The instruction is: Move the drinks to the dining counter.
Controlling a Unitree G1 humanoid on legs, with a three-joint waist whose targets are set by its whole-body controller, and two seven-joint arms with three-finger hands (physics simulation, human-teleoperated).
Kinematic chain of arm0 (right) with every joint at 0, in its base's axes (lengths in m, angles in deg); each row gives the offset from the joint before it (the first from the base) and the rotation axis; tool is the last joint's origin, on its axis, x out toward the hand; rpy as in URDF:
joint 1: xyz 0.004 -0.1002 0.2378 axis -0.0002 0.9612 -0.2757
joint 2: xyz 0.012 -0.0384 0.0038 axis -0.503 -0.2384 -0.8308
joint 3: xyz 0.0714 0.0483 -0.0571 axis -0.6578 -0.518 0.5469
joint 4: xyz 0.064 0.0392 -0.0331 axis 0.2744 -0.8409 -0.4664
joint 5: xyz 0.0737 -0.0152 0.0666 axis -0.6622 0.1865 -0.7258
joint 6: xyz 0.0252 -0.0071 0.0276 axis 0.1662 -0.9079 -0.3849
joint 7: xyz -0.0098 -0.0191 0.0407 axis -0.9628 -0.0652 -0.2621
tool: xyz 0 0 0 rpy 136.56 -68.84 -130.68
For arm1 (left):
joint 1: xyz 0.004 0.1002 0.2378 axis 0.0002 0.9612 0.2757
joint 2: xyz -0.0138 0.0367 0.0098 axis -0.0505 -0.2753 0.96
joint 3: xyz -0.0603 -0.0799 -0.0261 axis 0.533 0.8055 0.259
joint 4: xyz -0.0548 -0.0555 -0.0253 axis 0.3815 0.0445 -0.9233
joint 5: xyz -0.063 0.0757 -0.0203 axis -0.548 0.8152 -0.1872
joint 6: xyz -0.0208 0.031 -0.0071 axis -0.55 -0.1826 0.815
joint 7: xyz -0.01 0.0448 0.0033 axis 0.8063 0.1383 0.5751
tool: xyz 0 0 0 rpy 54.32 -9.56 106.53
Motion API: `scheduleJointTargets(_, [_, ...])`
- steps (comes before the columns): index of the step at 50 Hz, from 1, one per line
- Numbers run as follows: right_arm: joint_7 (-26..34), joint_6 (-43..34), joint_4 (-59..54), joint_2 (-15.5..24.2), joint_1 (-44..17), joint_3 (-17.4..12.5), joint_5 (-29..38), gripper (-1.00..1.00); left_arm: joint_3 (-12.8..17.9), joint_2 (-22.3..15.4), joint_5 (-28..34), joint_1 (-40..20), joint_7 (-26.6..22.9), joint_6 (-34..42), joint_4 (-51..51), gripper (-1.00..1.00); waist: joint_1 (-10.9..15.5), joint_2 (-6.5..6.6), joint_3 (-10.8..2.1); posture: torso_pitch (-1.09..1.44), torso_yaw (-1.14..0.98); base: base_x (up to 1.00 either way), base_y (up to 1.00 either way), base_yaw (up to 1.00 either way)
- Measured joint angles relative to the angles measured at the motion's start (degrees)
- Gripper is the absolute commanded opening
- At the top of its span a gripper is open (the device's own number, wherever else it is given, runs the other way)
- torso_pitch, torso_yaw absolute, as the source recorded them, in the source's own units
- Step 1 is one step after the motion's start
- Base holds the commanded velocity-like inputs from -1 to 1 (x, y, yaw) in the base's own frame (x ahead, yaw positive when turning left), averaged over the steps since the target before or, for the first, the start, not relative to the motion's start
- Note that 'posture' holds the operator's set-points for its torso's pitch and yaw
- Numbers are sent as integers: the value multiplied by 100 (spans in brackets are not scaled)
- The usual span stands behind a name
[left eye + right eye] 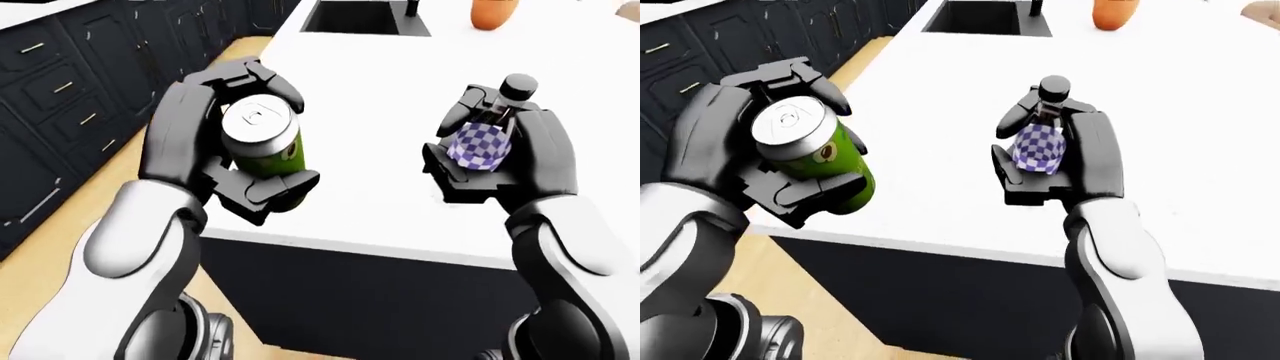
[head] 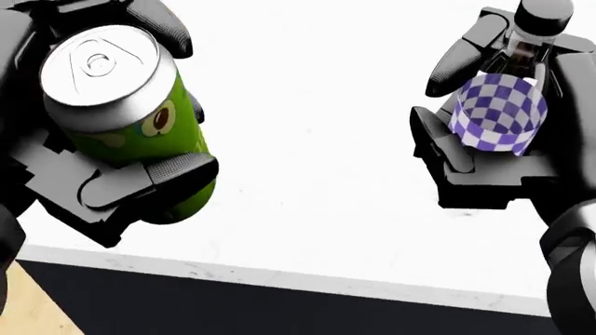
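Two drinks held aloft over a white counter (image 1: pixel 400 97): green can (image 2: pixel 140 132), silver top tilted toward the camera, clasped at 9 o'clock in the head view by the left hand (image 2: pixel 112 174), black fingers (image 2: pixel 154 178) wrapped across its lower body; small bottle with purple-and-white checked label (image 2: pixel 498 112) and dark cap gripped at 2 o'clock by the right hand (image 2: pixel 484 167), fingers closed round its sides. Both carried above the white top, just inside its near edge, seen at 6 o'clock over a dark cabinet face. Farther out in the left-eye view, a black sink (image 1: pixel 365 16) set into the counter at 12 o'clock, an orange object (image 1: pixel 493 13) at 1 o'clock, too cropped to identify, dark drawer fronts (image 1: pixel 60 97) at 10 o'clock and pale wood floor (image 1: pixel 60 262) at 8 o'clock.
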Motion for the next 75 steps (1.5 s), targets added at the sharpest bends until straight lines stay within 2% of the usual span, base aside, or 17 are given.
scheduleJointTargets(4, [-45, 95, -13, 26, 8, -42, -8, -100, -49, -10, -12, -120, 27, -174, -59, -100, -54, 245, -37, 0, 0, 0, 0, 0])
scheduleJointTargets(6, [-64, 163, -48, 20, 40, -33, -17, -100, -98, -17, 0, -198, 55, -260, -163, -100, -84, 446, -96, 0, 0, 0, 0, 0])
scheduleJointTargets(8, [-67, 194, -95, -16, 120, 18, -50, -100, -126, -31, 18, -149, 75, -388, -344, -100, -59, 375, -69, 0, 0, 0, 0, 0])
scheduleJointTargets(11, [-77, 198, -142, -15, 113, 41, -100, -100, -256, -36, 111, -97, 140, -677, -847, -100, -24, 279, -114, 0, 0, 0, 0, 0])
scheduleJointTargets(16, [-113, 330, -115, -12, 116, 46, -157, -100, -323, -56, 305, -78, 152, -1493, -1982, -100, 7, 217, -168, 0, 0, 0, 0, 0])
scheduleJointTargets(23, [-197, 271, -54, -24, 115, 53, -179, -100, -263, -2, 596, -118, 243, -2417, -2955, -100, 33, 206, -170, 0, 0, 0, 0, 0])
scheduleJointTargets(28, [-233, 340, -133, -40, 120, 86, -185, -100, -287, 208, 688, -298, 397, -3027, -3660, -100, 46, 201, -191, 0, 0, 0, 0, 0])
scheduleJointTargets(34, [-235, 404, -131, -26, 161, 19, -243, -100, -456, 417, 633, -261, 576, -3728, -4470, -100, 39, 218, -209, 0, 0, 0, 0, 0])
scheduleJointTargets(39, [-264, 422, -131, 24, 154, -98, -294, -100, -449, 473, 617, -299, 649, -4106, -5067, -100, 27, 220, -195, 0, 0, 0, 0, 0])
scheduleJointTargets(47, [-302, 522, -187, 72, 183, -45, -364, -100, -520, 473, 754, -221, 664, -5204, -6103, -100, 31, 221, -235, 0, 0, 0, 0, 0])
scheduleJointTargets(59, [-310, 648, -246, 31, 324, -21, -339, -100, -551, 550, 1170, 114, 526, -6051, -6817, -100, 33, 206, -247, 0, 0, 0, 0, 0])
scheduleJointTargets(70, [-308, 761, -267, -10, 406, 19, -306, -100, -497, 590, 1197, 233, 557, -6544, -7104, -100, 28, 211, -301, 0, 0, 0, 0, 0])
scheduleJointTargets(71, [-308, 776, -268, -12, 417, 24, -301, -100, -497, 590, 1194, 247, 560, -6555, -7091, -97, 27, 212, -306, 0, 0, 0, 0, 0])
scheduleJointTargets(75, [-310, 789, -274, -30, 436, 38, -280, -100, -497, 588, 1164, 271, 540, -6634, -7126, -61, 31, 221, -322, 0, 0, 0, 0, 0])
